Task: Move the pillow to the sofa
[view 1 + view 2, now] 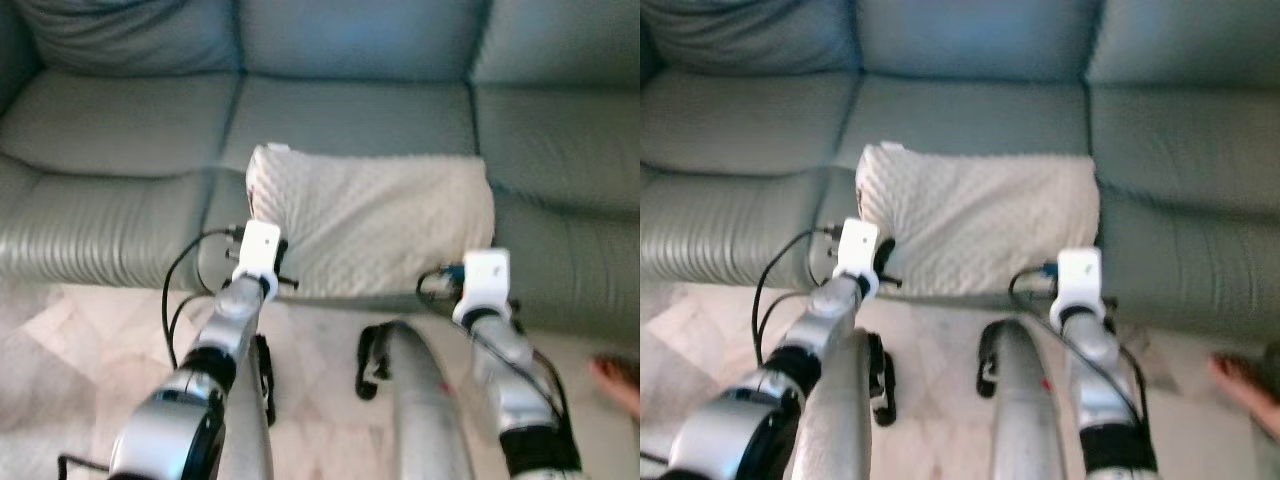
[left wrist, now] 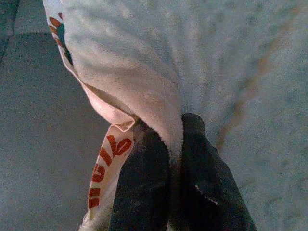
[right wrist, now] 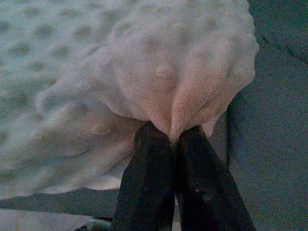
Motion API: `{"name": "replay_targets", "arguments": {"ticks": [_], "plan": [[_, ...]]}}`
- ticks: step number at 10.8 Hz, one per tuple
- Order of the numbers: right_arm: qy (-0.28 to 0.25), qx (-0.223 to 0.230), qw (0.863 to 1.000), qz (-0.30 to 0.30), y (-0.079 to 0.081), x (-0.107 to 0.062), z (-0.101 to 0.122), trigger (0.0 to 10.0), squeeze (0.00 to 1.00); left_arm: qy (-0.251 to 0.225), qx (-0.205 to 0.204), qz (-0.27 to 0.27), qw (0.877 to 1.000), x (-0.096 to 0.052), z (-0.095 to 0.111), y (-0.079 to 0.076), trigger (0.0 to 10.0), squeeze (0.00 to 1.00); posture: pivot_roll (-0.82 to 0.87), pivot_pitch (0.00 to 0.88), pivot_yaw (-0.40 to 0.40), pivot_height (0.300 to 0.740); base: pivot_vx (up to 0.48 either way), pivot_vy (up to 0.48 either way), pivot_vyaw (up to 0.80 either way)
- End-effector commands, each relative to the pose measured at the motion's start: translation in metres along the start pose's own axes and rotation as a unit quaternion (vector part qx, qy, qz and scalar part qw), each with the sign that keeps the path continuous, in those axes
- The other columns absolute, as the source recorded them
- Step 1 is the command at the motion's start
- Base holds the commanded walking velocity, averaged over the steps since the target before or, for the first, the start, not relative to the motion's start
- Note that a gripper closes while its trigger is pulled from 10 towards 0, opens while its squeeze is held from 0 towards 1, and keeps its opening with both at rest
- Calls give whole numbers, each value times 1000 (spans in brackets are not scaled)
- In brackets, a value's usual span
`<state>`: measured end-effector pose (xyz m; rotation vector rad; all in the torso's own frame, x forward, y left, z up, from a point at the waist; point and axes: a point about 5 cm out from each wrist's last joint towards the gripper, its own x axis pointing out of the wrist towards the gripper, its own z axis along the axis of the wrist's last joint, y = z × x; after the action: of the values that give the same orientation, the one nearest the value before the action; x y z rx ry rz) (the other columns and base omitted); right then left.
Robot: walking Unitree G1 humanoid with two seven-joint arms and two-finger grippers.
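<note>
**A:** Where was the pillow [image 1: 375, 225] when you stopped on this moment?

**B:** It lay across the front of the sofa [image 1: 120, 140], on the middle seat cushion, with its near edge at the cushion's front lip, or perhaps hanging just over it. You had both arms stretched out to it, one at each near corner.

**A:** Why hold it by the corners?

**B:** I'd judge that a wide, soft thing sags if you take it at one point — two corner pinches keep it spread and let you steer it. The bumpy fleece cover bunched up easily, so it gave the fingers a fold to bite on.

**A:** And the fingers themselves?

**B:** In the left wrist view, your left gripper [image 2: 175, 144] had its two black fingers pressed nearly together on a gathered ridge of cover at the corner, next to a label [image 2: 108, 166] with red lettering. In the right wrist view, your right gripper [image 3: 174, 139] did the same — fingers closed tight on a pucker of fleece at the other corner, with almost no gap between them.

**A:** How far along would you call it?

**B:** Nearly done, I'd say. The pillow appeared to rest on the seat, so what remained for you was to let go at both corners, perhaps after nudging it deeper. A person's foot [image 1: 618, 380] was on the floor to your right, well apart from the arm.
</note>
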<state>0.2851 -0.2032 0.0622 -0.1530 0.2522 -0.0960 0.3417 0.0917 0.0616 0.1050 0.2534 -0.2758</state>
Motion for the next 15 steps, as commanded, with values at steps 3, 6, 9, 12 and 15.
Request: {"name": "replay_targets", "arguments": {"ticks": [3, 6, 9, 12, 15], "plan": [[8, -1, 1000, -11, -8, 5, -5, 10000, 0, -10, -8, -22, 1000, 9, 17, -14, 10000, 0, -26, 336, 112, 620, 0, 0, 0], [-10, -1, 1000, -17, -5, 6, -2, 10000, 0, -25, -12, -41, 999, 12, 25, -19, 10000, 0, -23, 338, 122, 620, 0, 0, 0], [-24, 5, 1000, -8, -5, 7, 1, 10000, 0, -33, -15, -41, 999, 14, 30, -21, 10000, 0, -24, 334, 124, 620, 0, 0, 0], [-30, 7, 1000, -5, -3, 7, 1, 10000, 0, -35, -15, -43, 998, 15, 32, -22, 10000, 0, -23, 334, 125, 620, 252, 0, 0], [-32, 9, 999, -12, -1, 6, 1, 10000, 0, -40, -20, -53, 998, 16, 35, -28, 10000, 0, -25, 330, 132, 620, 0, 0, 0]]}}
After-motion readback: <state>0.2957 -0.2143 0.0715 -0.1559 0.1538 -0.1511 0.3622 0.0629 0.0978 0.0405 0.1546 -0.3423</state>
